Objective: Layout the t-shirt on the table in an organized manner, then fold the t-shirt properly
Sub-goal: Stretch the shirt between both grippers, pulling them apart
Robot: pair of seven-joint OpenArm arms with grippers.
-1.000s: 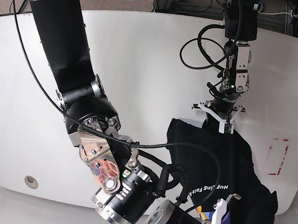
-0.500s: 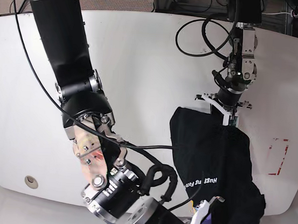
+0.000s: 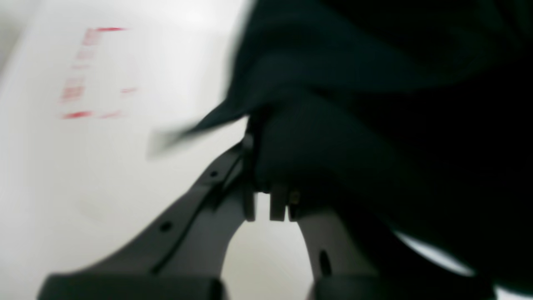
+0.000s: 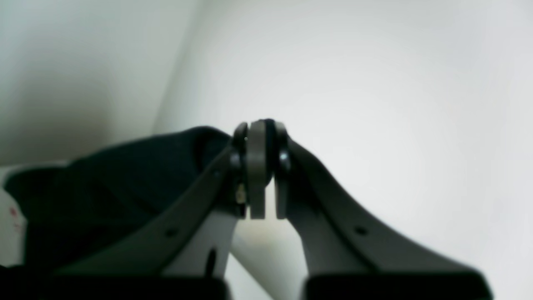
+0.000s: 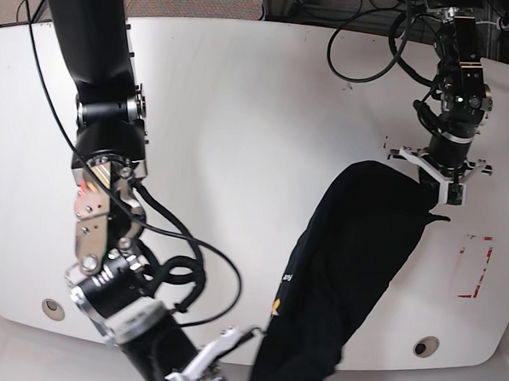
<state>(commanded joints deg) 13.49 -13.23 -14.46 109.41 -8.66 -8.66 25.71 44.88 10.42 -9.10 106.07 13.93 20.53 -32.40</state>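
1. The t-shirt [image 5: 353,255] hangs stretched in a long black band, running from the upper right of the table [image 5: 241,113] down to the near edge, where its lower end spills over the rim.
2. The left gripper [image 5: 439,179] sits at the top of that band on the right side of the base view, and its jaws are clamped on the upper bunch of cloth.
3. From the left wrist camera, dark fabric [image 3: 354,125] is wadded between and over the fingers [image 3: 216,196]; the picture is smeared with blur, so fine folds cannot be read.
4. The red tape rectangle [image 5: 475,266] lies just to the right of the shirt, apart from it; in the left wrist view it shows as a blurred red outline [image 3: 89,73].
5. The right gripper [image 5: 216,359] is low at the near edge, beside the shirt's bottom end.
6. In the right wrist view its fingertips [image 4: 258,166] are pressed together, with black cloth [image 4: 125,175] trailing off to the left; whether a thin edge is pinched between the pads cannot be told.
7. A small strip of white lettering and a yellow speck [image 5: 276,307] show on the shirt's left edge.
8. Two grommet holes sit near the front rim, one left [image 5: 53,305] and one right [image 5: 426,345].
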